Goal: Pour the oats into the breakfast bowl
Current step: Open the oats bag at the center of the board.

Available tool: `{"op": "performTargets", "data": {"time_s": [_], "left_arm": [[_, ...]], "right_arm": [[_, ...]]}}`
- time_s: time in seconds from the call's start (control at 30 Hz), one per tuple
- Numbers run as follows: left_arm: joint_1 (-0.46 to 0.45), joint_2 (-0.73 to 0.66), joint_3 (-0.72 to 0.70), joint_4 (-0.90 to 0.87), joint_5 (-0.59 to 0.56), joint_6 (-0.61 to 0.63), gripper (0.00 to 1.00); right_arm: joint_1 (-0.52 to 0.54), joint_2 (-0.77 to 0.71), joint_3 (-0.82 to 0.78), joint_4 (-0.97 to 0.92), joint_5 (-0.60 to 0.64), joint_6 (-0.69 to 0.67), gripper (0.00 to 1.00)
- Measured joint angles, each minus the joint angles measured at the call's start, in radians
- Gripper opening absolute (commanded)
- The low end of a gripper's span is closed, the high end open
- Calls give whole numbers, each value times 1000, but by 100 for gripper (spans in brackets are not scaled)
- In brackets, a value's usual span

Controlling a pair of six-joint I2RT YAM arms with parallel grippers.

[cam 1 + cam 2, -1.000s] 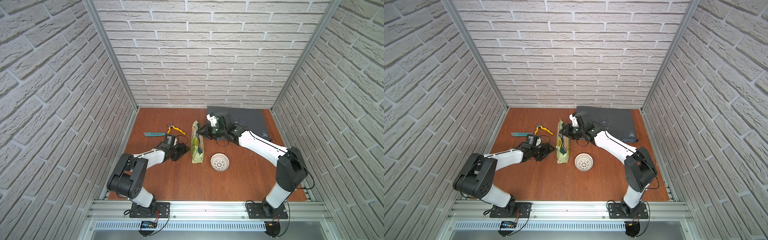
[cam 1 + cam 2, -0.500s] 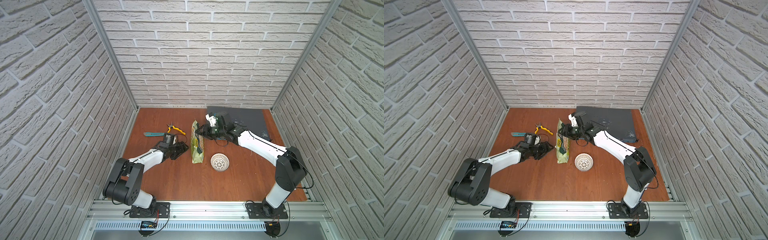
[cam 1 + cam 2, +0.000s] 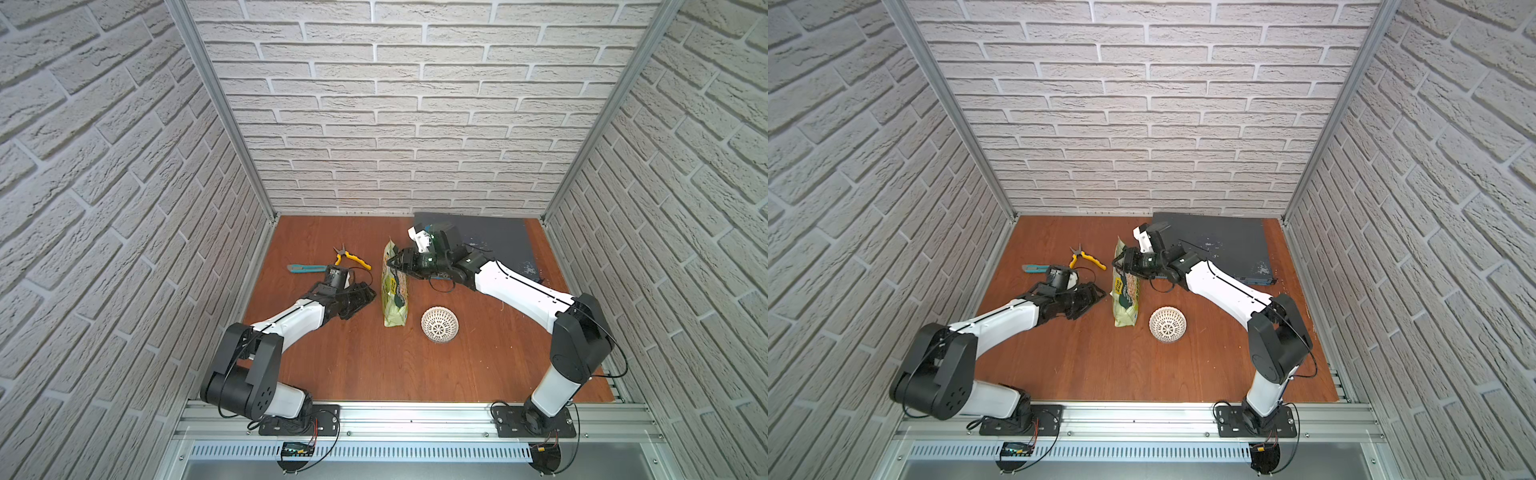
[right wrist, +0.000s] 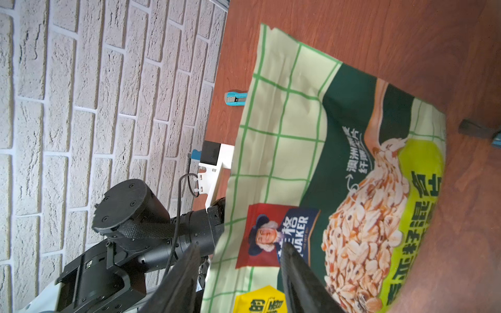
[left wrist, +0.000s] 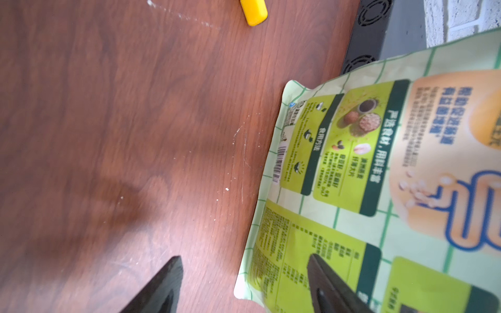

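The green oat pouch point(image 3: 395, 291) point(image 3: 1125, 291) stands upright mid-table; the oats are hidden inside it. The breakfast bowl point(image 3: 439, 325) point(image 3: 1168, 325), white openwork lattice, sits on the wood just right of the pouch and nearer the front. My left gripper point(image 3: 360, 296) point(image 5: 244, 258) is open, low at the pouch's left side; one finger point(image 5: 325, 281) lies over the pouch's printed back point(image 5: 352, 189). My right gripper point(image 3: 390, 262) point(image 4: 240, 246) is open at the pouch's upper part, its fingers either side of the pouch's edge point(image 4: 311, 135).
Yellow pliers point(image 3: 351, 257) and a teal utility knife point(image 3: 305, 269) lie behind my left gripper. A flat dark grey box point(image 3: 490, 237) fills the back right corner. Brick walls close in three sides, and a metal rail point(image 3: 415, 419) runs along the front.
My right gripper's jaws have spread wider at the pouch's top. The left arm's shoulder has shifted a little while its gripper stays by the pouch. Pouch and bowl have not moved.
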Motion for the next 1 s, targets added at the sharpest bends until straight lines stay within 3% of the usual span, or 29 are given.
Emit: {"op": "performTargets", "data": {"time_s": [0.5,0.73,1.0], "left_arm": [[-1,0,0,0,-2,0,76],[4,-33,50,-4,39,-23,77],[10,-98,219,-1,101,-47,76]], "right_arm": [[5,0,-3,2,-17,3,28],[9,0,-49,69,-34,10,27],[14,-1,-76,73,-14,-5,27]]}}
